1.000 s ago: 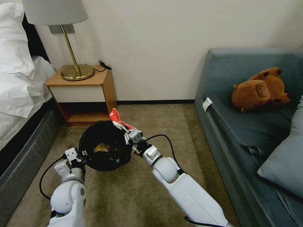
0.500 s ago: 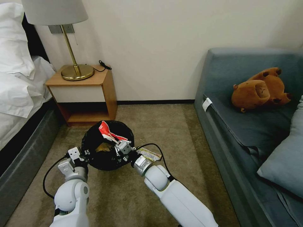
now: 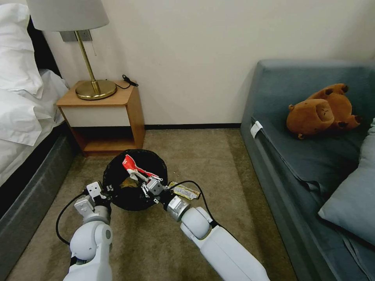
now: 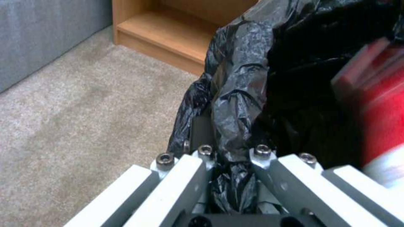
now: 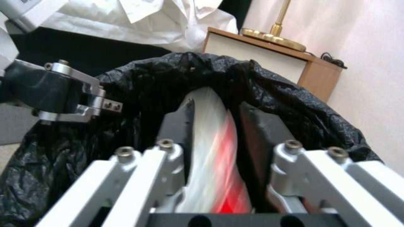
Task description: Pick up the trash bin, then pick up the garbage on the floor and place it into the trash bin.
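- The crinkled red-and-white plastic wrapper is over the mouth of the small round bin lined with a crinkly black plastic bag. Its long axis slants from the right claw up and across the opening toward the bin's far-left rim.
- The right claw is opening to let go of the wrapper's near end, its two dark pads parted on either side of the red-white sheet, above the bin's near-right rim. As I judge it, the drop turns on this: the wrapper already lies inside the rim line, so letting go should land it in the bag.
- Something brown-yellow lies inside the bin.
- The left claw is closed on a bunched fold of the black liner at the bin's near-left rim, holding the bin.
- A flat brown-yellow snack wrapper lies on the tan carpet floor just beside the right arm, nearer that arm than the left.
- Beyond the bin is a wooden nightstand against the wall, a white-sheeted bed along the carpet's left edge and a blue-grey sofa along its right.
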### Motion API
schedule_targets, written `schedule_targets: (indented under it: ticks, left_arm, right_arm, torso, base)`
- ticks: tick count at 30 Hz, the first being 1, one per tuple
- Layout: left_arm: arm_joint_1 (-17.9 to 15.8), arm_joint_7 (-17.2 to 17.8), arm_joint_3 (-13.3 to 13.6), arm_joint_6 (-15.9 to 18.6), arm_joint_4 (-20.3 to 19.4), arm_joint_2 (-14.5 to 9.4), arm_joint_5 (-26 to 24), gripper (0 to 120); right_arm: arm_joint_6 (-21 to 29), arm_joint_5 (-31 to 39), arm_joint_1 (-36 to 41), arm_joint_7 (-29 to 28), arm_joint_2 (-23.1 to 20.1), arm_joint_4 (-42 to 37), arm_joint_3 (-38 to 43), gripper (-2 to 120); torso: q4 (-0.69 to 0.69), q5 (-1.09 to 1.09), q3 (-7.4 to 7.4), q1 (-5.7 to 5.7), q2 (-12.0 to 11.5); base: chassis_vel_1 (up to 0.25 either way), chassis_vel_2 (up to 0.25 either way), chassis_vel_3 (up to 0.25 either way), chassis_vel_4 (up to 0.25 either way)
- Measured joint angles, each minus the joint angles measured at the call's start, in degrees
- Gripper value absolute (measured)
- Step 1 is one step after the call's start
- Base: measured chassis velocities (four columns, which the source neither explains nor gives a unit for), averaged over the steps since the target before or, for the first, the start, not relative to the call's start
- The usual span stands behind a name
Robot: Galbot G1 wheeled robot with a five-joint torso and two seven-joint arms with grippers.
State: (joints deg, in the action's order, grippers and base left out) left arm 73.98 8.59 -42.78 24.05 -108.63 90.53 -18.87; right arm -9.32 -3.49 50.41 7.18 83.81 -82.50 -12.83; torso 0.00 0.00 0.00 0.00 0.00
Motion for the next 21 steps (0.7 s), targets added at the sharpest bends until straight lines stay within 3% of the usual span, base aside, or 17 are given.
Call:
schedule_targets:
  ticks: [17, 21]
  left_arm:
    - [0.0, 0.0, 0.0, 0.0, 0.2, -0.1, 0.1, 1]
    - [0.1, 0.0, -0.3, 0.0, 0.1, -0.3, 0.1, 1]
  right_arm:
    - [0.3, 0.2, -0.1, -0.2, 0.2, -0.6, 0.6, 96]
    - [1.5, 2.0, -1.5, -1.8, 0.2, -1.8, 1.6, 100]
  torso:
    - [0.0, 0.0, 0.0, 0.0, 0.0]
    - [0.0, 0.0, 0.0, 0.0, 0.0]
  base:
    - [0.0, 0.0, 0.0, 0.0]
    - [0.0, 0.0, 0.0, 0.0]
